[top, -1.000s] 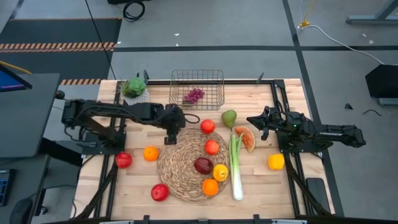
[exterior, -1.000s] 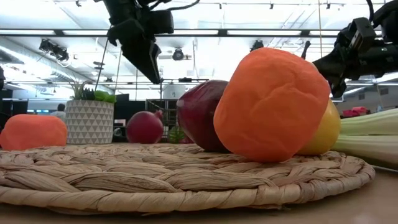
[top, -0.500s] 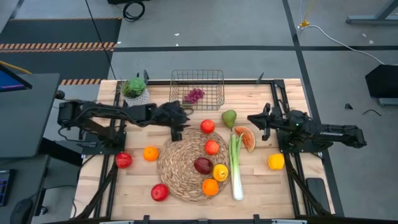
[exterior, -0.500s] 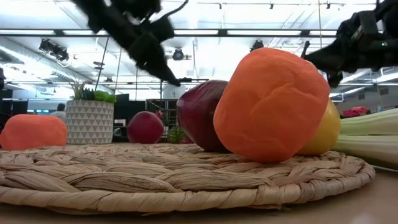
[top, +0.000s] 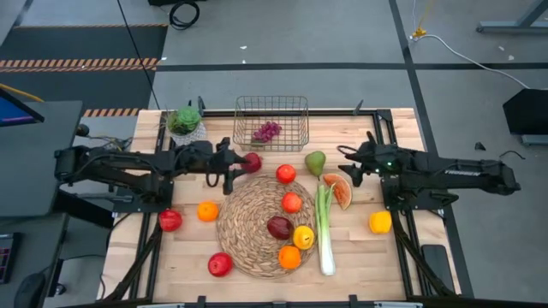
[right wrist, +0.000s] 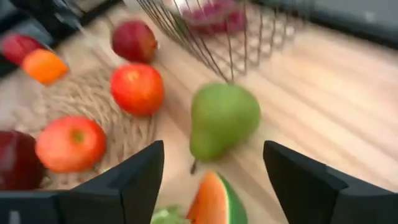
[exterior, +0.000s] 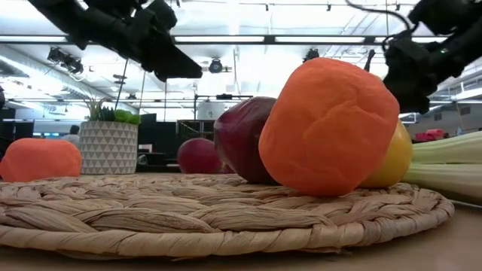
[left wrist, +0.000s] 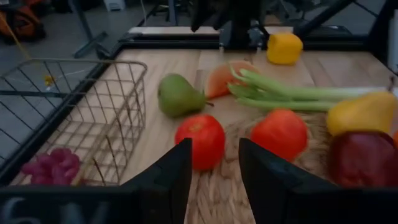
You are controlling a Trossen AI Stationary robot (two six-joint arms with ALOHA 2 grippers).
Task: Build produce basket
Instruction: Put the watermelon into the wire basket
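Basket: the wire basket [top: 271,122] sits at the far edge of the table, between the potted plant [top: 184,120] and the right arm's side, upright on the wood.
Inside it: only the purple grapes [top: 267,131], lying on the basket floor; the left wrist view shows them too [left wrist: 51,163].
Left gripper: the left gripper [top: 228,167] hangs high just off the round woven mat [top: 248,235], near the basket's front corner; jaws parted a little, nothing between them in its own view [left wrist: 213,180].
In its sights: a red apple [left wrist: 199,140] right ahead of the left fingers, at the mat's edge.
Beside it: a dark red apple [top: 253,162] lies just next to the left gripper, on the basket side of the mat.
Right gripper: the right gripper [top: 349,167] is out over the table near the green pear [top: 316,162] and the watermelon slice [top: 338,190]; jaws wide, empty, the pear framed between the fingers [right wrist: 224,118].
On the mat: an apple [top: 292,202], a dark red fruit [top: 279,227], a lemon [top: 303,236] and an orange [top: 289,257].
Leek: the long leek [top: 324,227] lies along the mat's right rim.
Loose on the wood: an orange [top: 207,210] and two red apples [top: 169,220] [top: 220,264] on the left, a yellow fruit [top: 380,222] on the right.
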